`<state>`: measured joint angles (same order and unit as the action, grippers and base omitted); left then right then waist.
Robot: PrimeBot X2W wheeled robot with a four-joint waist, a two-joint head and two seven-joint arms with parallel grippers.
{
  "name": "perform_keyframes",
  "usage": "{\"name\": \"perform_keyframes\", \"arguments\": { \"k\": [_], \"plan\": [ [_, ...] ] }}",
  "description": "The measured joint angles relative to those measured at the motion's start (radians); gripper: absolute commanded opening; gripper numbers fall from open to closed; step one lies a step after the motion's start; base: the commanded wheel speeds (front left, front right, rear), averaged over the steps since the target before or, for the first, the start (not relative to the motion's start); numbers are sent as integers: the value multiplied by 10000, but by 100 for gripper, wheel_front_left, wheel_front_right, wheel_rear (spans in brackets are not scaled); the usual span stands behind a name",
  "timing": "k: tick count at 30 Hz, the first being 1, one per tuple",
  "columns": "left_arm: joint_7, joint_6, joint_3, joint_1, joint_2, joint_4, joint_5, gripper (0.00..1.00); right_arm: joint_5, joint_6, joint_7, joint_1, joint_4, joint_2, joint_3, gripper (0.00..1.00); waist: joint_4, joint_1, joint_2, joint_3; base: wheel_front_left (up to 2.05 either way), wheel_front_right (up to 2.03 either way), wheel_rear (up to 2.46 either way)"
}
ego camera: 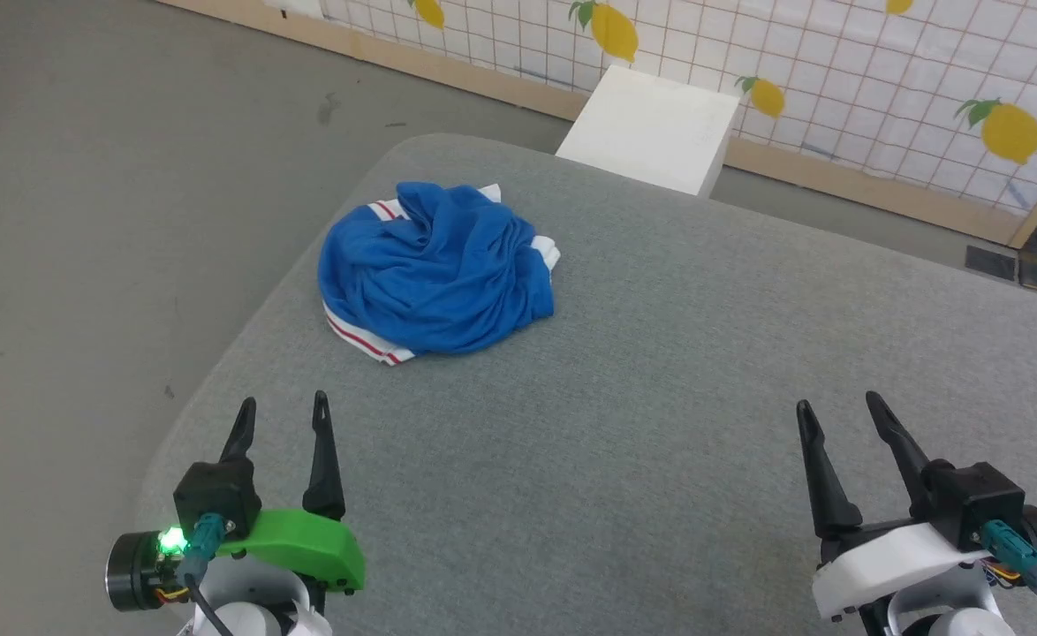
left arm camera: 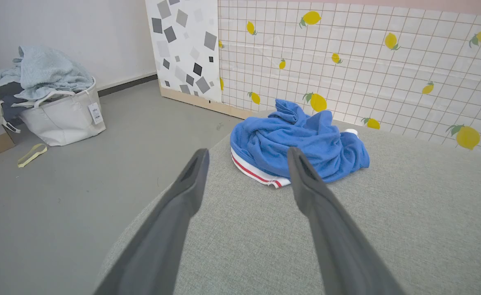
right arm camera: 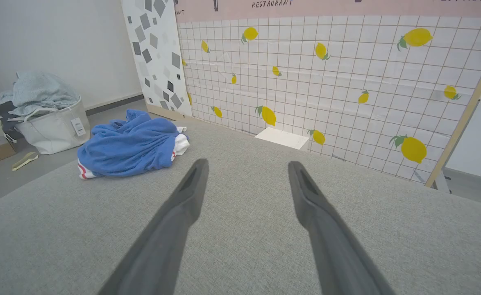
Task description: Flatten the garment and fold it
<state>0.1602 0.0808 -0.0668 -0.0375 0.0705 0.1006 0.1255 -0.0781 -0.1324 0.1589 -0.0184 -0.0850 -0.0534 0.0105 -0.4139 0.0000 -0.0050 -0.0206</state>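
The garment [ego camera: 435, 269] is lying in a crumpled royal-blue mound near the far left corner of the table [ego camera: 677, 415]. Its soft jersey folds are twisting inward, and white trim with red stripes is peeking out along the near side and at the far side. You are seeing it sitting close to the table's rounded left edge, with a wide stretch of grey woven covering opening to its right and toward the robot.

The left gripper [ego camera: 283, 399] is hovering over the near left part of the table, its two long dark fingers spread apart and gripping nothing, well short of the garment. The right gripper [ego camera: 837, 400] is hanging over the near right part, likewise spread and empty, well apart from the cloth.

Beyond the far edge, a white box [ego camera: 651, 128] is standing just before a lemon-print grid panel [ego camera: 836, 53]. Off the left edge, the smooth grey floor [ego camera: 86, 221] is running out to a pale laundry bag [left arm camera: 60, 121] heaped with light-blue cloth.
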Motion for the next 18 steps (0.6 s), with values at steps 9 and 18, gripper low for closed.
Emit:
{"name": "perform_keyframes", "arguments": {
  "k": [9,18],
  "plan": [
    [190,54,19,-49,-6,104,244,100,-35,0,190,1,-71,0,42,100,-297,0,0,-118,0,0,0],
    [368,100,35,-59,-15,230,332,100,-117,0,362,1,-171,0,65,100,-643,0,0,-173,0,0,0]
  ]
}}
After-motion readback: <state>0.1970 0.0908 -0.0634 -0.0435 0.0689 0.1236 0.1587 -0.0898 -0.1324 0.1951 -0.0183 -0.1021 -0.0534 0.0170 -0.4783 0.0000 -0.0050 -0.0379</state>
